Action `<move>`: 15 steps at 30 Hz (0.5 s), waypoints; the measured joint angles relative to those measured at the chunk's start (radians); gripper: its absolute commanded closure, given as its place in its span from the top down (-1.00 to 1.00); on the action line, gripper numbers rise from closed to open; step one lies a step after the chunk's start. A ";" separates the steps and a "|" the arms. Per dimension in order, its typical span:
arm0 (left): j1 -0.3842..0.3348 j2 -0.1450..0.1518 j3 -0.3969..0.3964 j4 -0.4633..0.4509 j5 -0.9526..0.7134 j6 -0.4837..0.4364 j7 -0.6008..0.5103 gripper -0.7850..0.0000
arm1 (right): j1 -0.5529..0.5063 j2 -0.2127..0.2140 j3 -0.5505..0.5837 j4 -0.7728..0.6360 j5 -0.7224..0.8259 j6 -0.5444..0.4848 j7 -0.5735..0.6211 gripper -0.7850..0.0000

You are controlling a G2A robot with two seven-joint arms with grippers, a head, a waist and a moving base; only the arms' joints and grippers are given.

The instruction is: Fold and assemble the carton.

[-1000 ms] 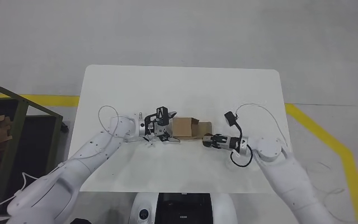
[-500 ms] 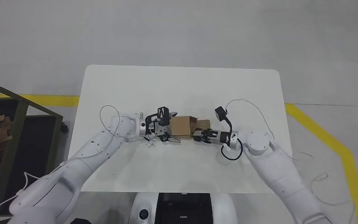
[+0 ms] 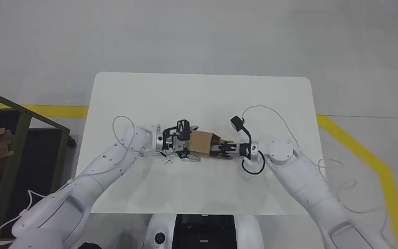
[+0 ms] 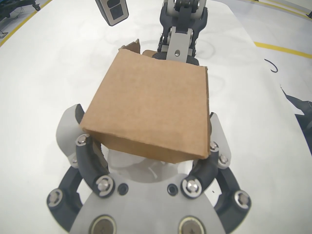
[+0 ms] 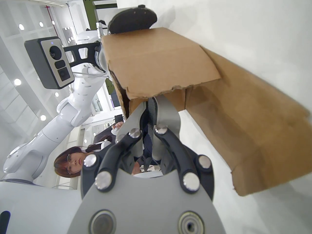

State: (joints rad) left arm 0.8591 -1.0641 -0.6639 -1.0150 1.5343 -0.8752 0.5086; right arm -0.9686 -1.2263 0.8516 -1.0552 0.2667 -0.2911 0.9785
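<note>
Top view: having the carton (image 3: 202, 142) near the middle of the table (image 3: 124, 99), a little toward the robot, long axis running arm to arm. Bracketing it end to end, with the left claw (image 3: 185, 147) touching one end and the right claw (image 3: 219, 149) touching the other.

Left wrist view: cradling the carton (image 4: 151, 103) at its closed end with the left claw (image 4: 143, 135), fingers fully open, one beside each side wall. Facing the right claw (image 4: 179, 54) straight across at the far, open end, fingers pressed together and pointing back along the long axis.

Right wrist view: poking the right claw (image 5: 153, 105) into the open end of the carton (image 5: 156, 59), just under the ragged edge of the upper panel, fingers pressed together with nothing seen between them. Passing alongside one flap (image 5: 256, 135) that is splaying outward from a side wall, low over the table (image 5: 243, 13) and continuing the long axis rather than crossing the mouth.

Judging the coming move to turn on exactly that: open end and loose flap lying at the right claw, closed end braced by the left. Judging the right arm the nearer for swinging the flap crosswise over the mouth, and probably needing the left claw to resist any push along the axis.
</note>
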 measured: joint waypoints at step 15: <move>0.007 -0.002 -0.019 0.003 0.005 -0.004 -0.004 1.00 | 0.024 -0.024 -0.007 0.079 0.082 -0.053 0.026 -1.00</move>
State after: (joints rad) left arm 0.8665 -1.0666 -0.6833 -1.0124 1.5395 -0.8796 0.5044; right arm -0.9444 -1.2500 0.8446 -0.9759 0.3484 -0.3439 1.0044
